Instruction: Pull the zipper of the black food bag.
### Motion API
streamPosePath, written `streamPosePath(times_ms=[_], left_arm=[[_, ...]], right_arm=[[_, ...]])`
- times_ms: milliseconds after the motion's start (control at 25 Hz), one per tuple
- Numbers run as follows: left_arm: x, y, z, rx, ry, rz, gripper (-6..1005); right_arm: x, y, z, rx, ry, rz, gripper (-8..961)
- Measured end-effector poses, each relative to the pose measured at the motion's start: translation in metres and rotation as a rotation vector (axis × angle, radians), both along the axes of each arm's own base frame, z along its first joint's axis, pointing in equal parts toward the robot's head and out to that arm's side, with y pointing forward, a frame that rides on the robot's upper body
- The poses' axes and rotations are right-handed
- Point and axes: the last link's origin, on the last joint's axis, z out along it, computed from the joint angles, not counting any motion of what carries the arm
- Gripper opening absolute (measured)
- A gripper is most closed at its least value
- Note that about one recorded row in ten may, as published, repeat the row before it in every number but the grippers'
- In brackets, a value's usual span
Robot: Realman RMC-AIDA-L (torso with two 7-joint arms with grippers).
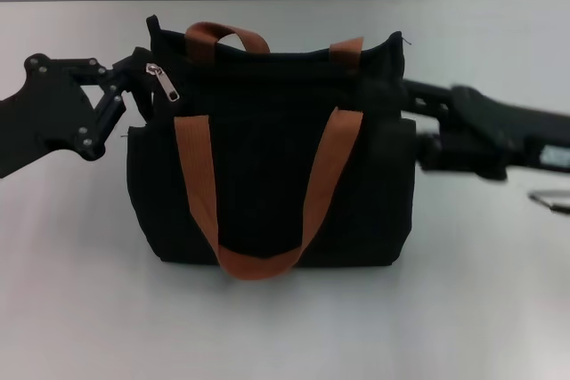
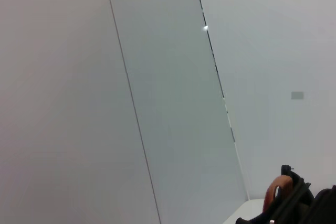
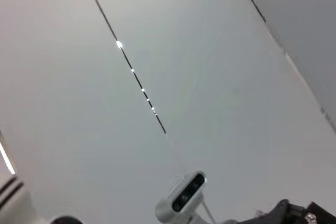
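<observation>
One small silver metal zipper pull (image 1: 163,81), oblong, hangs at the upper left corner of the large boxy black fabric food bag (image 1: 272,157), left of centre in the upper half of the head view. It dangles down against the dark cloth, at the end of the zip track along the bag's top edge.

Bag stands upright on the pale grey tabletop (image 1: 285,327), mid-frame. Two wide orange-brown webbing straps: near one (image 1: 267,260) droops down the front face in a U, far one (image 1: 227,35) arches above the rim. Upright stance keeps the top seam reachable from either side.

Left gripper (image 1: 135,77), black linkage arm coming in from the left edge, has its tip right beside the pull, at the bag's corner. Probably placed there to hold the corner by the zip. Jaws merge with the black fabric; cannot tell whether they are parted or clamped on anything.

Right gripper (image 1: 411,100) reaches in from the right edge and meets the bag's opposite upper side, likely on its way across to the zipper pull. Jaws open, holding nothing.

Left wrist view catches only a sliver of bag and strap in its lower right corner.
</observation>
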Motion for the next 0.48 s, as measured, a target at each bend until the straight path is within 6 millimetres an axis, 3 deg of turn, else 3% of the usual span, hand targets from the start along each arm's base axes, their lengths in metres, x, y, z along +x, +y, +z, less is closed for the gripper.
streamPosePath(times_ms=[40, 160, 240, 480], left_arm=[[0.001, 0.001, 0.0, 0.0, 0.001, -0.003, 22], [0.003, 0.002, 0.0, 0.001, 0.0, -0.009, 22], [0.003, 0.003, 0.0, 0.001, -0.001, -0.008, 22], [0.003, 0.005, 0.002, 0.003, 0.0, -0.002, 22]], right_arm=[[-0.015, 0.015, 0.002, -0.052, -0.02, -0.005, 817], [-0.028, 0.027, 0.003, -0.08, -0.049, -0.004, 817], [-0.051, 0.046, 0.0, -0.119, -0.114, -0.001, 817], [-0.084, 0.069, -0.013, -0.132, -0.257, 0.033, 816]])
